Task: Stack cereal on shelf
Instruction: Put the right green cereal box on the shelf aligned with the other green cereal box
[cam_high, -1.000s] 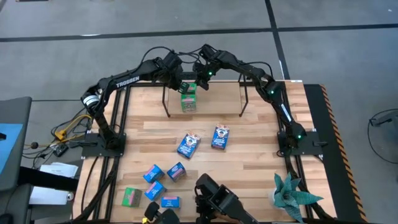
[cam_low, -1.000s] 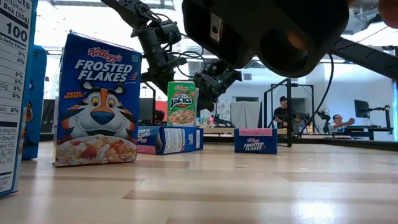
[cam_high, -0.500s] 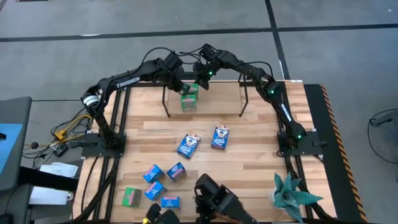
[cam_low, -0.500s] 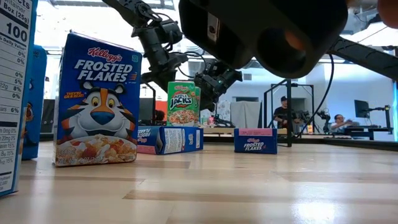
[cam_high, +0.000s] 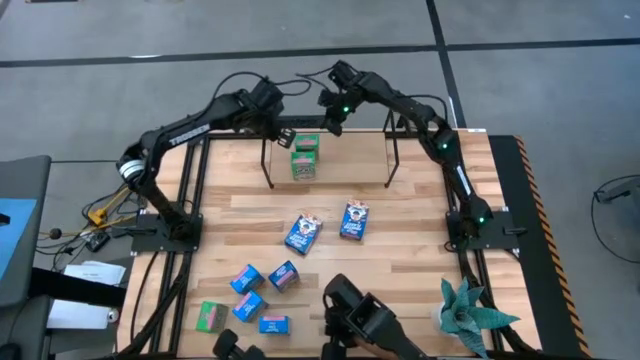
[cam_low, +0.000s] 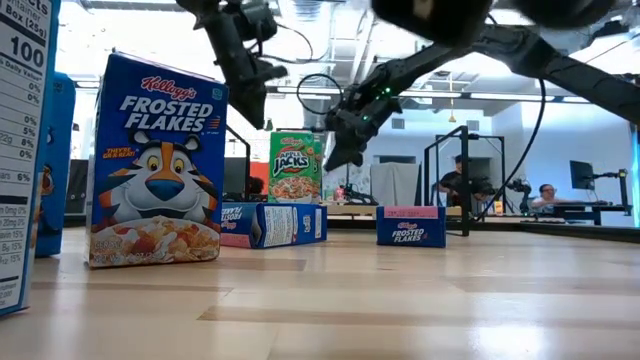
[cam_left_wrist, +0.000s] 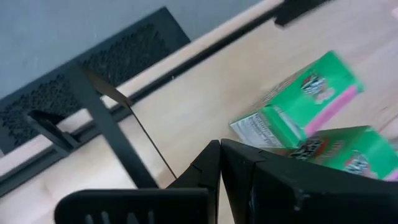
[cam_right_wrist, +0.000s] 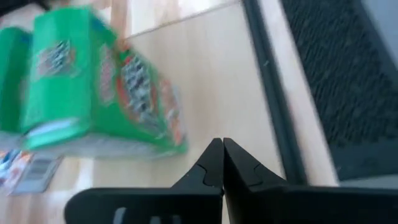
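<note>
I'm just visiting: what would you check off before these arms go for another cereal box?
1. Left gripper empty, fingers shut, clear of the green boxes: ok.
2. Right gripper empty, fingers shut, raised beside them: ok.
3. Green cereal boxes standing upright on the shelf: ok.
4. Fingers opened for a new grasp: not ok.
5. More boxes in reach, such as the two dark blue boxes lying mid-table: ok.
6. Room on the shelf beside the green boxes: ok.
</note>
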